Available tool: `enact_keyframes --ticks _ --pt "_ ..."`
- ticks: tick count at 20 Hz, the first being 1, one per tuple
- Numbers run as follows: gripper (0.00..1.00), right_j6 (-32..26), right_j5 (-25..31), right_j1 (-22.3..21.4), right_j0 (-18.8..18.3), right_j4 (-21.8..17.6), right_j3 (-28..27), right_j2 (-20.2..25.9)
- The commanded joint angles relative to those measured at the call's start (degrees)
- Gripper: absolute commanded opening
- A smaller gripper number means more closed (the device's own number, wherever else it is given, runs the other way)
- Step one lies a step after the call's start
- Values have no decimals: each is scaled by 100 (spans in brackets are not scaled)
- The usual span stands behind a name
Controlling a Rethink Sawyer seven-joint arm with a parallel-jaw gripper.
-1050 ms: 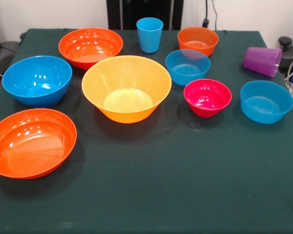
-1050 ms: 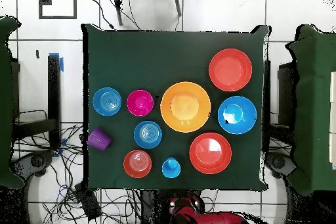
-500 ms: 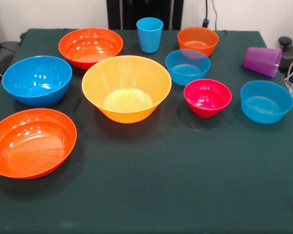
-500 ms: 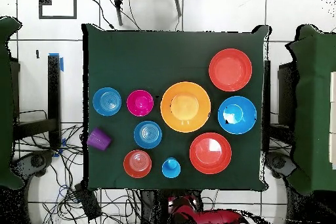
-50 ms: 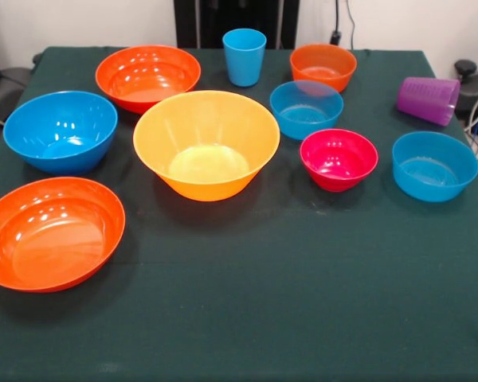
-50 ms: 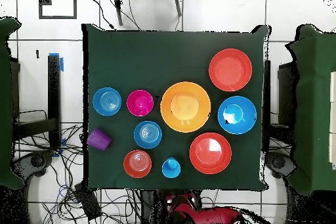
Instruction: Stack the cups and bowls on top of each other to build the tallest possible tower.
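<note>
Bowls and cups all sit apart on the dark green bench point(image 5: 303, 302), nothing stacked. At the middle stands the yellow bowl point(image 5: 206, 143), the largest. To its left in the front view lie the big blue bowl point(image 5: 60, 130) and, nearer the camera, a red-orange bowl point(image 5: 52, 233); a second red-orange bowl point(image 5: 147, 76) sits behind, toward the far edge. The blue cup point(image 5: 244, 56) stands upright at the far edge, with the small orange bowl point(image 5: 323, 67) just to its right. In front of that comes a small blue bowl point(image 5: 306, 109), then the pink bowl point(image 5: 338, 158), and further right another small blue bowl point(image 5: 434, 165). The purple cup point(image 5: 428, 100) lies on its side near the right edge, mouth to the right.

Overhead, the same spread shows: yellow bowl point(image 6: 186, 106) central, purple cup point(image 6: 99, 138) at the bench's left border. Only a red part of the arm point(image 6: 197, 215) shows past the bench's bottom edge, and it seems drawn well back from the things. The hand itself shows in neither view, so I cannot tell how it stands.
</note>
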Motion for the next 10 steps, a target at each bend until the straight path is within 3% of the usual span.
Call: enact_keyframes --ticks 1,10 --pt "100 433 696 209 316 395 -1015 673" --pt "100 452 776 299 280 440 -1136 820"
